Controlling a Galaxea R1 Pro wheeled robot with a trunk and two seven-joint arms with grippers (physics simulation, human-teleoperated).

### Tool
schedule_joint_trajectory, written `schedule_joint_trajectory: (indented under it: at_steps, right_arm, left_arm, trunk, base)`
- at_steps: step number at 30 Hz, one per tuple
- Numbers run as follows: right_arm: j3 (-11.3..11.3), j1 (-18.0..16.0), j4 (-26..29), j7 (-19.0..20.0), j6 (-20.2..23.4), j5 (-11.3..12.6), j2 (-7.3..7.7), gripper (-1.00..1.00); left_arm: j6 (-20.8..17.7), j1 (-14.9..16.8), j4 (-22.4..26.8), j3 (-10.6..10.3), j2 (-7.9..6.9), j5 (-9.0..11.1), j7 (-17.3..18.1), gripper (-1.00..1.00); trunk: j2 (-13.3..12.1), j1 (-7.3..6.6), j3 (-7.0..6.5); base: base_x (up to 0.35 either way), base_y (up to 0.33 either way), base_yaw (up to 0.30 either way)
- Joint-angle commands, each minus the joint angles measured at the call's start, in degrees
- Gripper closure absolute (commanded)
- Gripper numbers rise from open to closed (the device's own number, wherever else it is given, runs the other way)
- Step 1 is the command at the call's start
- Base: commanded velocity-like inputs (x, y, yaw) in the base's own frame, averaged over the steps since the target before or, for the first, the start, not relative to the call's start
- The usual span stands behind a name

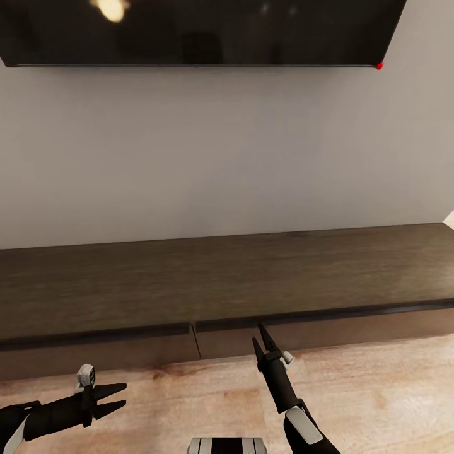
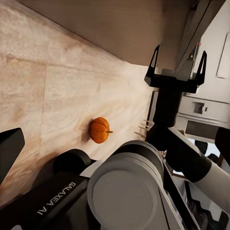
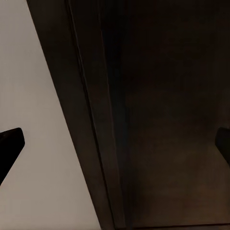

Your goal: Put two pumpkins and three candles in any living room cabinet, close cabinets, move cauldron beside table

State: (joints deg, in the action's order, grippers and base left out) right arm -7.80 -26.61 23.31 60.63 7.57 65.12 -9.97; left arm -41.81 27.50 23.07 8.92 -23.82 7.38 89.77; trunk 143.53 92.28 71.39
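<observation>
Head view: the cabinet [image 1: 208,277] runs along the grey wall under a dark wall screen [image 1: 195,31], its 2 visible drawer fronts flush and shut.
Right gripper [image 1: 261,340]: fingers spread wide open, holding nothing, tips just in front of the drawer edge near the seam.
Left gripper [image 1: 116,397]: low over the wooden floor [image 1: 378,391], jaws spread, empty.
Left wrist view: 1 pumpkin [image 2: 99,130] lies on the floor beside the robot's base, apart from both grippers.
Right wrist view: the cabinet's dark wood seen close.
</observation>
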Motion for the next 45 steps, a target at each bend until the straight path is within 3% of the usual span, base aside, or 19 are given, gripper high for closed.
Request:
schedule_joint_trajectory:
  at_steps: [1, 40, 45]
  right_arm:
    - [-0.11, -0.03, -0.02, 0.19, 0.60, 0.42, -0.03, -1.00]
    - [-0.17, -0.03, -0.02, -0.56, 0.63, 0.36, -0.03, -1.00]
    - [1.45, -0.03, -0.02, -0.60, 1.72, 0.33, -0.03, -1.00]
  left_arm:
    - [-0.57, 0.01, 0.00, 0.04, 0.00, -0.06, 0.23, -1.00]
    - [-0.46, 0.01, -0.04, 0.05, 0.02, -0.09, 0.23, -1.00]
    - [-0.46, 0.01, -0.04, 0.05, 0.05, -0.09, 0.23, -1.00]
  trunk:
    - [0.02, -0.01, 0.04]
    - [0.02, -0.01, 0.04]
    - [0.02, -0.01, 0.04]
  base:
    - [0.000, 0.000, 0.000]
    - [0.037, 0.003, 0.000]
    - [0.000, 0.000, 0.000]
